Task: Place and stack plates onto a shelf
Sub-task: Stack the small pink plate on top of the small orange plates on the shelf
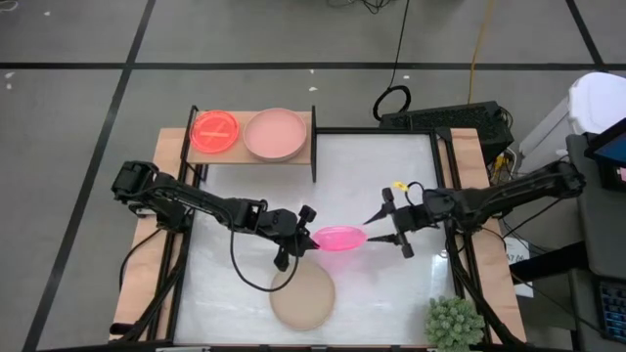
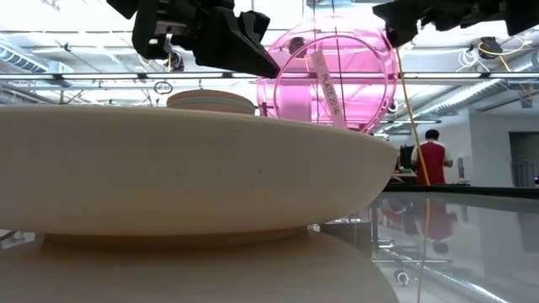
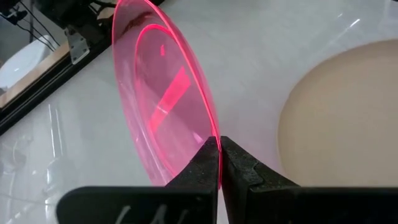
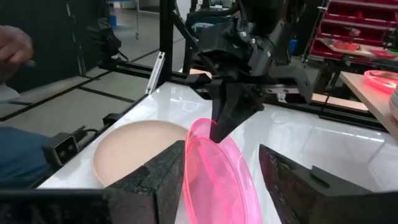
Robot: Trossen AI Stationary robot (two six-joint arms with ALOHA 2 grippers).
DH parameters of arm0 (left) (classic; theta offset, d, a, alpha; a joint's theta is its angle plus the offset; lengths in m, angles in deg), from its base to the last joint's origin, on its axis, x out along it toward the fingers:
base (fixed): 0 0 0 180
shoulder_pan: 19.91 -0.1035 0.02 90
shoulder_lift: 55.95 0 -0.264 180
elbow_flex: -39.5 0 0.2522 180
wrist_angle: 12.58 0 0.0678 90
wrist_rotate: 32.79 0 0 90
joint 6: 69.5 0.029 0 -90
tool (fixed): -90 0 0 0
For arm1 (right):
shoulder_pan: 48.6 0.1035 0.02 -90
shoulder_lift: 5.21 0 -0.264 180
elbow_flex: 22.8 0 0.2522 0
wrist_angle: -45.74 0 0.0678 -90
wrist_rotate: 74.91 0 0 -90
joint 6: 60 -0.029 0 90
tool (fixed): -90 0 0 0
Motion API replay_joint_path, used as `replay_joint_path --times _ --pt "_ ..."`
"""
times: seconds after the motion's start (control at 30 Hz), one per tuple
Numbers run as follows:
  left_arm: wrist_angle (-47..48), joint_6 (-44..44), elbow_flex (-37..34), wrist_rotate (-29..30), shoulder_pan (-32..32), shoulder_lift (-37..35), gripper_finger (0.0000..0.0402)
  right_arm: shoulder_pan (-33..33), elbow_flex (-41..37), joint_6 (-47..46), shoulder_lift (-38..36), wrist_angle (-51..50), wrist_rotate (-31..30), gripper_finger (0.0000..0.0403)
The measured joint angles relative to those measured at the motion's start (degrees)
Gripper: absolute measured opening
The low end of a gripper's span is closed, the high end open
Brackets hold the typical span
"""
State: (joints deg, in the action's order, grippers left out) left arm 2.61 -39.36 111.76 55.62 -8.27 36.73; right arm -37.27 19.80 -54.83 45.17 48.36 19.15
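One pink plate [image 1: 339, 238], one beige plate [image 1: 302, 298]

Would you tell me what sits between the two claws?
In the high view, the pink plate, pinched by the left claw, spans to the open right claw.

Workshop or lab: exposed ceiling trusses [image 2: 472, 80], red parts bins [image 4: 357, 28].

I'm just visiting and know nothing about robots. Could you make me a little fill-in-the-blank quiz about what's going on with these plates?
1. The left gripper is pinching the rim of a translucent ____ plate.
2. The right gripper has its fingers ____ on either side of that plate.
3. The shelf already carries ____ stacks of plates.
4. A beige plate lies on the ____ below the grippers.

Missing words: pink; open; two; table
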Motion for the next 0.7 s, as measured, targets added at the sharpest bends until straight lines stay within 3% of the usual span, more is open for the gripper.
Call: replay_joint_path --times 0.3,0.7 --pt "-5.4 -1.8 0.0 0.1 0.0 0.0 0.0006 0.0 0.0 -1.3 -4.3 -6.0 -7.1 0.0190" --pt "-5.0 -8.6 0.0 6.2 0.0 -2.8 0.0005 0.0 0.0 -1.5 -7.1 -9.6 -7.3 0.0190"
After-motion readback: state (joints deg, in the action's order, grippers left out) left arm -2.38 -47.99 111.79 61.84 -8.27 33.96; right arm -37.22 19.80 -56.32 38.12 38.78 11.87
